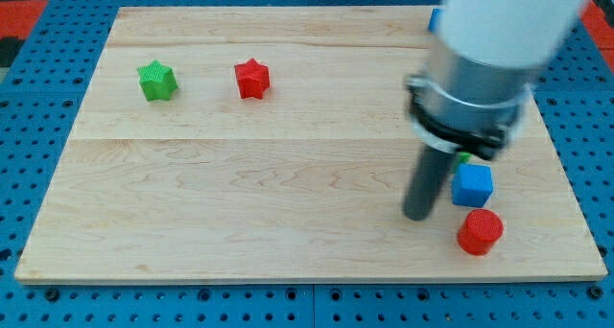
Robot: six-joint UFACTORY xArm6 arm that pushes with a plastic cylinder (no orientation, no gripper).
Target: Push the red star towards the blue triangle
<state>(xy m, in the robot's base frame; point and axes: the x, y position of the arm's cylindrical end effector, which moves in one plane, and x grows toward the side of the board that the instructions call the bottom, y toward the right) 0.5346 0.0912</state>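
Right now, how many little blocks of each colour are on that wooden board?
Red: 2, the red star and a red rounded block.
Blue: 2, a blue cube and a blue sliver at the view's top, mostly hidden by the arm.
Green: 2, the green star and a green speck behind the rod, shape hidden.
Total in view: 6.
My tip sits left of the cube.

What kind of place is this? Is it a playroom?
More likely a robot lab bench than a playroom. A wooden board lies on a blue base full of holes, and my tip sits beside small blocks like the red rounded block and blue cube.
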